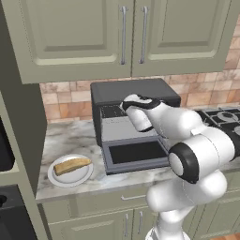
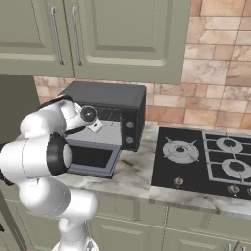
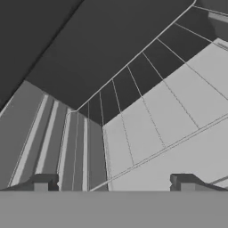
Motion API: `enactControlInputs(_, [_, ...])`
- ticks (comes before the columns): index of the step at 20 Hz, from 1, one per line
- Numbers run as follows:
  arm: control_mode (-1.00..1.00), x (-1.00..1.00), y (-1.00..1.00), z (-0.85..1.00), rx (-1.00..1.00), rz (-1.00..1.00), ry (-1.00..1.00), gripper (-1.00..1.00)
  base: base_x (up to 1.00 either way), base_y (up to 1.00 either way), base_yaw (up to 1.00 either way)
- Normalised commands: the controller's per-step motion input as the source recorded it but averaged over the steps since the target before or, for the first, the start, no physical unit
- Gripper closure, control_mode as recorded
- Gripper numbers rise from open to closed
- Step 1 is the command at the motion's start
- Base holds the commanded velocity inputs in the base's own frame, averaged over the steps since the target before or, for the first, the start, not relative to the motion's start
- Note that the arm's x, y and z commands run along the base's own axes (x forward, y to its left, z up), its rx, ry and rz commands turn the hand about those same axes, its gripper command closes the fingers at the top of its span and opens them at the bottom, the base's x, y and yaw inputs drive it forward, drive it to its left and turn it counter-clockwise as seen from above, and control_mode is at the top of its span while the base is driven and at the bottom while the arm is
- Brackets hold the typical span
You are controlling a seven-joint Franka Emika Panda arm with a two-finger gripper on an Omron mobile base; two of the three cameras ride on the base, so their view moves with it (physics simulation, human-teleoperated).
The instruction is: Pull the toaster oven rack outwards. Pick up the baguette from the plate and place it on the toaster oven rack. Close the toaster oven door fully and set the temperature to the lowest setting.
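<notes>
So scanning the counter from the left: the plate (image 1: 70, 177) sits near the front edge with the baguette (image 1: 71, 165) lying across it, untouched. Short golden-tan stick, paler at one end, just resting there well apart from the arm.

Next over is the toaster oven (image 1: 135, 92), a boxy dark grey thing against the brick wall. The toaster oven door (image 1: 136, 155) is dropped flat open onto the counter, glass facing up. The arm is bent over it with its hand right at the mouth of the cavity, and the gripper (image 3: 114, 182) has its jaws spread wide with nothing between them. From the hand's own camera you're looking straight at the toaster oven rack (image 3: 147, 116), a thin wire grid, so it looks lined up to grab the front bar. I can't tell whether the rack has come out at all.

Further right are the oven's knobs (image 2: 130, 132), then the stovetop (image 2: 206, 159).

My read: early days. Rack pull, bread move, door shut and temperature dial all look left to do.
</notes>
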Motion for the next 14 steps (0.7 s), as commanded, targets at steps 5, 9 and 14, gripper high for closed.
enactControlInputs(5, [-1.0,-0.31,0.0,-0.09,0.0,0.0,-0.15,-1.0,0.0,0.0,0.0])
enactControlInputs(9, [-1.0,0.1,0.0,-0.13,0.0,0.0,-0.03,-1.0,0.0,0.0,0.0])
enactControlInputs(14, [-1.0,0.41,0.0,-0.22,0.0,0.0,0.0,-1.0,0.0,0.0,0.0])
